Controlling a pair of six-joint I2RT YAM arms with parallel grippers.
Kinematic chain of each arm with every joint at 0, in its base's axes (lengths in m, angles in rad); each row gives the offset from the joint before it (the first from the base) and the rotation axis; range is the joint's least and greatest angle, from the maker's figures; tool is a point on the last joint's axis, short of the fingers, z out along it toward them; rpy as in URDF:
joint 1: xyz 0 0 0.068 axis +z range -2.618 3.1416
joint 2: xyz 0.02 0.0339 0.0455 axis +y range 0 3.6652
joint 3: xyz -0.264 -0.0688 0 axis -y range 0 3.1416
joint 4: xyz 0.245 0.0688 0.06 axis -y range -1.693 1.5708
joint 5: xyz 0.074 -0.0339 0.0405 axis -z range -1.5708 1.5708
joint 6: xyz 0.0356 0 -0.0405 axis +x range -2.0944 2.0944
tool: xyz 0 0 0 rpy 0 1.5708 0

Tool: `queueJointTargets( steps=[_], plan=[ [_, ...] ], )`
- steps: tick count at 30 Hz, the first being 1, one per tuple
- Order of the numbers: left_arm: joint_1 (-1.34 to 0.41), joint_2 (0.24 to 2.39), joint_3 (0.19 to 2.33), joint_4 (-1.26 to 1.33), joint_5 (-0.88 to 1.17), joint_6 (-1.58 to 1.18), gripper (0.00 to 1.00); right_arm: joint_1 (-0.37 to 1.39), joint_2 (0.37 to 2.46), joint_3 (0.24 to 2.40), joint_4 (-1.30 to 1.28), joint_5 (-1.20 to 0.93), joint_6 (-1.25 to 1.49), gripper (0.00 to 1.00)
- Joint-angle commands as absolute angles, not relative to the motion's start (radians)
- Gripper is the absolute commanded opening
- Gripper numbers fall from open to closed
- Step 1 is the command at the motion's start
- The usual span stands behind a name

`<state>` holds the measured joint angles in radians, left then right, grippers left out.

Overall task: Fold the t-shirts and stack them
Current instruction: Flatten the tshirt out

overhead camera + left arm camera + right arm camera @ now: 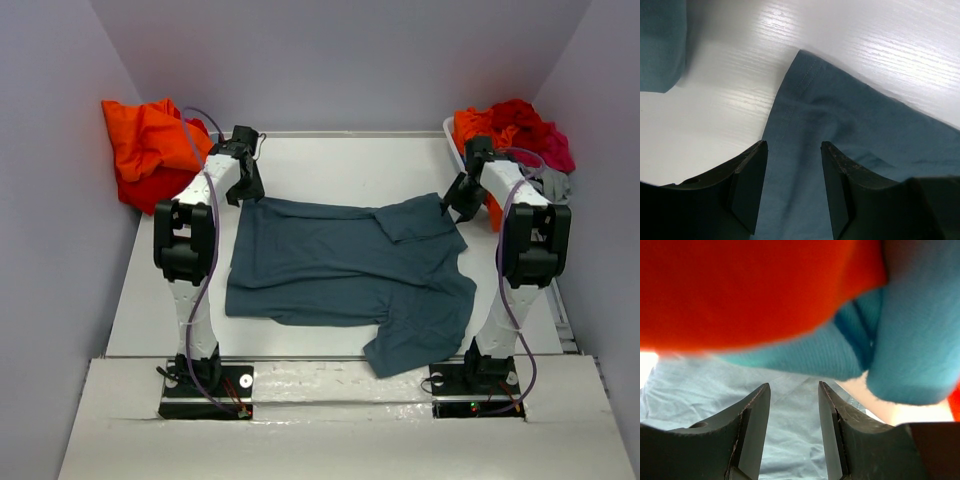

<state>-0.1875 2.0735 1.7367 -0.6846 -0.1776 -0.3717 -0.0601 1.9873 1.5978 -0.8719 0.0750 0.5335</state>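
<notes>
- The slate-blue t-shirt point(350, 275) lies spread across the middle of the table point(340, 160), between my two arms. Its far right part is folded back over the body, and one sleeve hangs towards the near edge.
- My left gripper point(243, 185) sits at the shirt's far left corner. On the left wrist camera the jaws stand moderately apart over the hemmed corner. The cloth lies flat beneath the gap and I see nothing pinched.
- My right gripper point(462, 200) is at the shirt's far right corner, just beside the bin point(450, 133).
- On the right wrist camera its jaws are parted about as much as the left ones, with nothing between them. Pale blue-grey cloth lies below them.
- That same view is crowded with blurred orange cloth point(750, 290) above and a teal shirt point(910, 340) to the right, both very close to the lens.
- An orange and red pile point(150, 155) sits crumpled in the far left corner, against the wall.
- A heap of shirts point(515, 130), orange, red, magenta and grey, fills the bin at the far right.
</notes>
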Motion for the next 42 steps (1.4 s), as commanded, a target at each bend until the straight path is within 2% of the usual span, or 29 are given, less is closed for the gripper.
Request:
queueJointTargets(
  steps=[1, 14, 31, 42],
  plan=[
    [-0.179, 2.04, 1.726, -0.687, -0.173, -0.364, 0.58, -0.101, 2.048, 1.529, -0.887, 0.259, 0.561, 0.49],
    [-0.179, 2.049, 1.736, -0.689, -0.146, -0.368, 0.58, -0.101, 2.068, 1.531, -0.936, 0.368, 0.587, 0.49],
    [-0.179, 2.051, 1.71, -0.675, -0.135, -0.37, 0.58, -0.101, 2.143, 1.713, -0.969, 0.259, 0.566, 0.47],
    [-0.179, 2.069, 1.72, -0.673, -0.132, -0.367, 0.58, -0.101, 2.155, 1.695, -0.942, 0.158, 0.568, 0.47]
  ],
)
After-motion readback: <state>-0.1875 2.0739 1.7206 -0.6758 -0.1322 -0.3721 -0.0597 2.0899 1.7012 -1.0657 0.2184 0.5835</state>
